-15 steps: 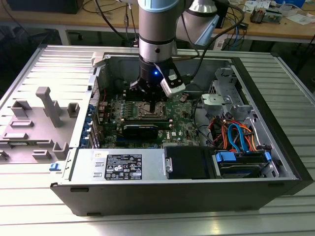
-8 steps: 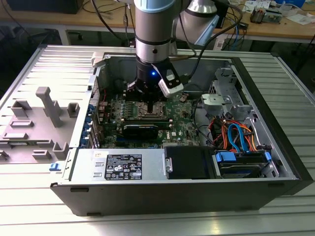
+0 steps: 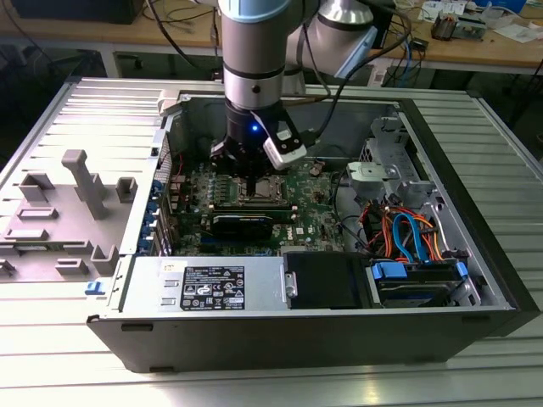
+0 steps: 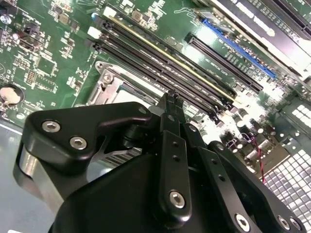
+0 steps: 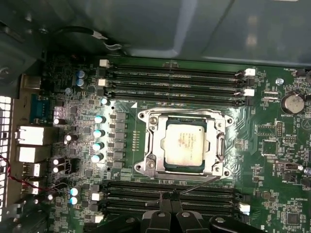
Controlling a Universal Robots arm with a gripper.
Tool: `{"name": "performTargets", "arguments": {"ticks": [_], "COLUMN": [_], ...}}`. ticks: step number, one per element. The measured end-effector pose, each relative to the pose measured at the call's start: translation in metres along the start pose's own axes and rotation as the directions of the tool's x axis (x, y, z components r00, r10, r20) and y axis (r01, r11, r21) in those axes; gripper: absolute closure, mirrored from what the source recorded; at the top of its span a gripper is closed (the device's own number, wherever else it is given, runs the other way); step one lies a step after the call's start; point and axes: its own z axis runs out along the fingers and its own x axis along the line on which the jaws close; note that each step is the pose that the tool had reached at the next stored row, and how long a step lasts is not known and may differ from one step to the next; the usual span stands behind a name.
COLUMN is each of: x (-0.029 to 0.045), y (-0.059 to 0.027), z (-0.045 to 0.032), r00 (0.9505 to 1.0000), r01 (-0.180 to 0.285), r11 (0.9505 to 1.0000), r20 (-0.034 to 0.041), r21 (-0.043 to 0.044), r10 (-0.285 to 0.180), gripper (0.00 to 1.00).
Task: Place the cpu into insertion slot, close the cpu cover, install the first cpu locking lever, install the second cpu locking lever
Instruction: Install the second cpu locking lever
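A: Starting at the claw (image 5: pixel 170 203), how does it stand?

B: Its two black fingers (image 4: pixel 171 104) are pressed together, tips hanging low over the near memory slots (image 5: pixel 209 196), just beside the socket.

A: Has it hold of anything?

B: A thin lever (image 5: pixel 199 182) slants from the slot's near edge to the fingertips. Whether it is pinched between them, I cannot tell.

A: And the cpu (image 5: pixel 184 145)?

B: Lying flat in the slot (image 3: pixel 261 188), silver top up. The cover (image 5: pixel 147 141) lies down around it, the chip showing through its window.

A: Beyond that?

B: More memory slots (image 5: pixel 170 82) run along the socket's far side, and a coin battery (image 5: pixel 292 103) sits farther out on the green board (image 5: pixel 272 160).

A: And from outside?

B: The arm (image 3: pixel 253 59) reaches straight down into the open case (image 3: pixel 254 339), over the board's middle
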Motion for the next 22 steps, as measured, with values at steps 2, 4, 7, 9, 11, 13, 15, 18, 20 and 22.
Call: {"name": "performTargets", "arguments": {"ticks": [2, 4, 7, 9, 11, 13, 15, 18, 20, 22], "x": [0.0038, 0.0078, 0.0107, 0.0115, 0.0127, 0.015, 0.0156, 0.0159, 0.0165, 0.0171], "y": [0.0002, 0.0003, 0.0004, 0.0005, 0.0002, -0.0006, -0.003, -0.0057, -0.0075, -0.0089], "z": [0.0001, 0.0005, 0.0031, 0.0081, 0.0113, 0.0124, 0.0137, 0.0152, 0.0165, 0.0173], "r00": [1.0, 1.0, 1.0, 1.0, 0.9999, 0.9999, 0.9999, 0.9998, 0.9997, 0.9995], "r01": [0.001, 0.002, 0.004, 0.006, 0.009, 0.011, 0.013, 0.018, 0.024, 0.032], "r11": [1.0, 1.0, 1.0, 1.0, 0.9999, 0.9998, 0.9996, 0.9993, 0.9988, 0.9981], "r20": [0.0001, 0.0, -0.0033, -0.0048, -0.0055, -0.0051, -0.0047, -0.0042, -0.0033, -0.0024], "r21": [-0.0002, -0.0001, -0.0002, -0.0019, -0.0069, -0.0163, -0.0258, -0.0328, -0.0431, -0.0529], "r10": [-0.001, -0.002, -0.004, -0.006, -0.009, -0.011, -0.014, -0.018, -0.024, -0.032], "gripper": [0.89, 0.89, 0.89, 0.89, 0.89, 0.89, 0.89, 0.89, 0.89, 0.89]}}
